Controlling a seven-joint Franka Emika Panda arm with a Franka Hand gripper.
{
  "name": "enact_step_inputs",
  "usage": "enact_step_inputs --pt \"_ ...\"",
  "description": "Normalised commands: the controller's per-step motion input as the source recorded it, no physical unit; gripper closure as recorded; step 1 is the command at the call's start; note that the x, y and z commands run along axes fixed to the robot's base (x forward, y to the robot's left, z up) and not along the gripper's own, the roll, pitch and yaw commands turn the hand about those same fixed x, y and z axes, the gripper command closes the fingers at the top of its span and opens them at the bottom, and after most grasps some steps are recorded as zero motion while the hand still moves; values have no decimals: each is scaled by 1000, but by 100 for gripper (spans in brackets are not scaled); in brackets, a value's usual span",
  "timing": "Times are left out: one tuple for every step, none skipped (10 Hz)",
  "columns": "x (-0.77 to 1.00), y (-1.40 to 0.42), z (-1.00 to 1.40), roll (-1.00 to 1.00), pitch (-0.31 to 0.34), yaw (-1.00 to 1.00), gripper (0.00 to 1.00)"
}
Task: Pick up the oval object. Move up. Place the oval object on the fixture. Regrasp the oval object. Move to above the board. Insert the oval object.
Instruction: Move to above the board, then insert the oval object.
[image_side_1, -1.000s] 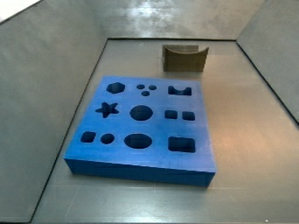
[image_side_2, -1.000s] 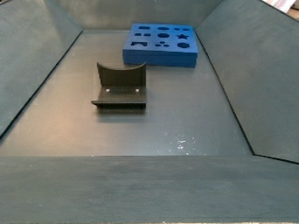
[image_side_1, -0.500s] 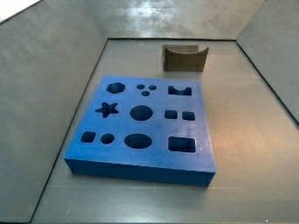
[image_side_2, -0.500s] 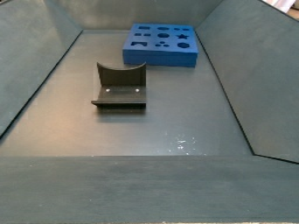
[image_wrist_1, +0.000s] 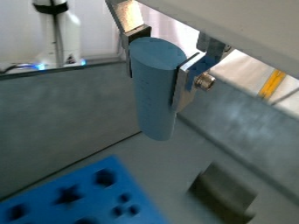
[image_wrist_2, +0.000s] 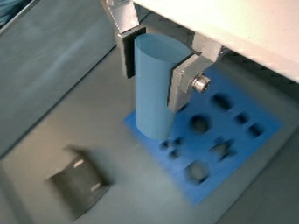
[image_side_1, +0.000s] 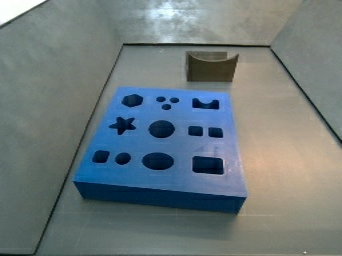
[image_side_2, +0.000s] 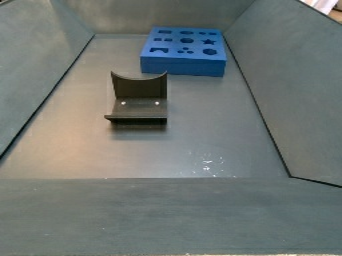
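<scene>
Pale blue, the oval object (image_wrist_1: 155, 87) hangs clamped between the gripper (image_wrist_2: 156, 63) fingers (image_wrist_2: 183, 79), high above the board (image_wrist_2: 222, 140); the fixture (image_side_1: 211, 65) stands upper centre, empty.

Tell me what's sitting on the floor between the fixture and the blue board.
Nothing: in both side views only bare grey floor separates the fixture from the board. The gripper, seen only in the wrist views, holds the oval object high above them.
</scene>
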Motion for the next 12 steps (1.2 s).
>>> enact_step_inputs --pt "-201 -194 21 -1000 -58 -132 100" --pt "-149 -93 7 -1000 -64 -127 100" --pt "-112 -17 7 -906 -74 -103 100" --pt "-102 -8 7 -754 -77 -84 100" --pt "-76 13 -3 -413 -70 -27 100" --pt "-64 18 1 -305 -65 -19 100" --pt "0 0 -17 -9 0 0 100" --pt "49 -229 -254 0 -40 -206 100" --pt "54 -537 -594 77 -100 -671 100" --pt "0 -566 -651 77 -129 -663 100" --pt "0 -651 -694 0 -213 -506 100" --pt "-17 -694 -689 0 -220 -417 100"
